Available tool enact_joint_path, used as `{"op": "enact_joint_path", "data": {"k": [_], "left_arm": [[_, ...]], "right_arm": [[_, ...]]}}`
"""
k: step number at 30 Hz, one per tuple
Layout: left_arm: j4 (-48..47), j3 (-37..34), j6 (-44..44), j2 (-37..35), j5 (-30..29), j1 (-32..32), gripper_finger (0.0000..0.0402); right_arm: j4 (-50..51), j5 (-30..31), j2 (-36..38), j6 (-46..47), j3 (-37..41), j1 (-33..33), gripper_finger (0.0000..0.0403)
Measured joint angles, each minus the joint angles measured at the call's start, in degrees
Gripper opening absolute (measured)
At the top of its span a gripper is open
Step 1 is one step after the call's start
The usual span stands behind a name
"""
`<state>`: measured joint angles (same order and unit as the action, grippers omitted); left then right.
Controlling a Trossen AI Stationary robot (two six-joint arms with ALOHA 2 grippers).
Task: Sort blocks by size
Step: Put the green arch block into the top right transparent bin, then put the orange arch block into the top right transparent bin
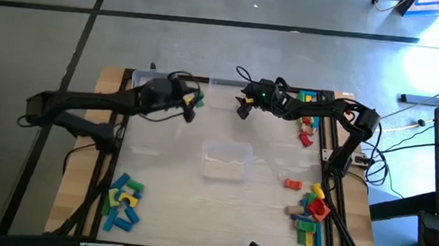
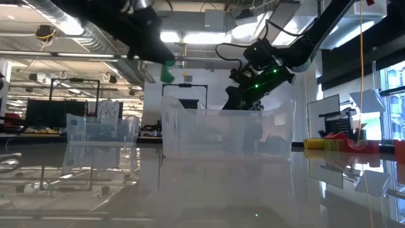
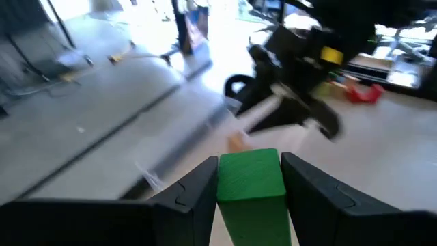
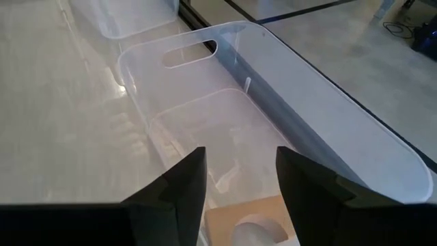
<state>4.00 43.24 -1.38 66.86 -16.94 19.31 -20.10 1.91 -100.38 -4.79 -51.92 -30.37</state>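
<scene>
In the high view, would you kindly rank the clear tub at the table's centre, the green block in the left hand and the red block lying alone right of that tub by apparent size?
1. Clear tub, by far the largest.
2. Red block.
3. Green block; mostly hidden by the left hand, so its rank against the red block is unsure.

Table (image 1: pixel 166 190) with clear tubs (image 1: pixel 227 160), blocks (image 1: pixel 122 202)

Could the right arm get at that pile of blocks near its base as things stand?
Probably yes: the right gripper is empty and open, and nothing lies over the pile of blocks; it would have to swing back from the far tub.
</scene>
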Motion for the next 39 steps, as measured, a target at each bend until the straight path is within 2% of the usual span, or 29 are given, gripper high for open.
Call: {"op": "enact_joint_path", "data": {"k": [8, 16, 21, 27, 34, 39], "left_arm": [[18.65, 0.26, 3.4, 12.71, 2.79, 7.45, 0.0145], [18.81, 10.03, 5.35, 26.43, 5.48, 11.22, 0.0145], [18.43, 14.59, 5.31, 32.31, 7.98, 11.93, 0.0145], [16.91, 15.18, 5.92, 33.32, 7.98, 12.09, 0.0154], [12.61, 15.52, 5.4, 31.38, 7.97, 11.73, 0.0214], [2.73, 17.2, 6.33, 26.29, 7.99, 10.3, 0.0232]], "right_arm": [[-0.51, 0.0, 0.0, 0.02, 0.0, 0.0, 0.0177], [-2.84, 0.0, 0.0, 0.02, 0.0, 0.0, 0.0177], [-2.56, 0.0, 0.0, 0.02, 0.0, 0.0, 0.0177], [-2.38, 0.0, 0.0, 0.02, 0.0, 0.0, 0.0177], [-2.48, 0.0, 0.0, 0.02, 0.0, 0.0, 0.0177], [-2.38, 0.0, 0.0, 0.02, 0.0, 0.0, 0.0177]]}}
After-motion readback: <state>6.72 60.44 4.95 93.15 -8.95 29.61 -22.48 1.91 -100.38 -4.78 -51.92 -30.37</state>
